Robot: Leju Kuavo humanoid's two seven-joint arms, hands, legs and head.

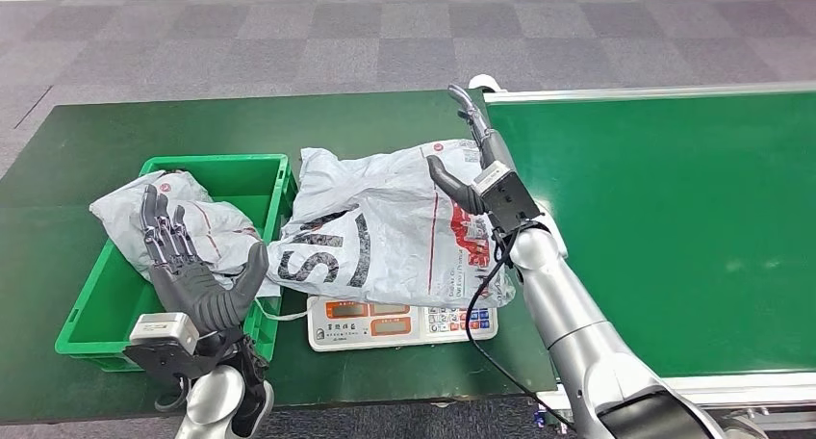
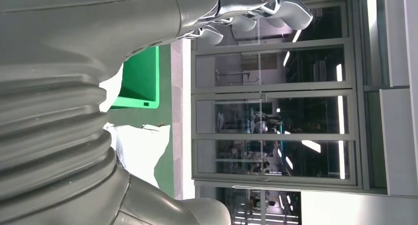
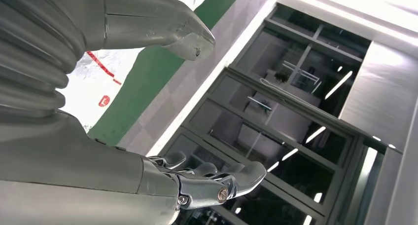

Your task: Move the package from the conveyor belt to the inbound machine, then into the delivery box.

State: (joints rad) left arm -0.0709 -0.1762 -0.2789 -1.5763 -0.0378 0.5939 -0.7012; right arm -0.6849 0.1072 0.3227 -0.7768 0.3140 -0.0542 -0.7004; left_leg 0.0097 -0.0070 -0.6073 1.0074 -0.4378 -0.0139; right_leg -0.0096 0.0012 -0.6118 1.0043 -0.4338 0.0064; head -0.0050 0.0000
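Both hands are spread and hold nothing: the right hand [image 1: 478,169] raised at the right edge of the package [image 1: 385,232] lying on the scale [image 1: 399,322], the left hand [image 1: 192,266] raised just left of it.

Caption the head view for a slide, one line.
Package lies on the scale between open left hand and right hand; another bag in the green bin.

White package [image 1: 385,232] with black lettering and red print lies beside the green box [image 1: 252,169]; the scale [image 1: 404,325] below it is white.

Right robot hand [image 3: 148,111] spread, holding nothing; white package [image 3: 101,74] on green table [image 3: 148,82].
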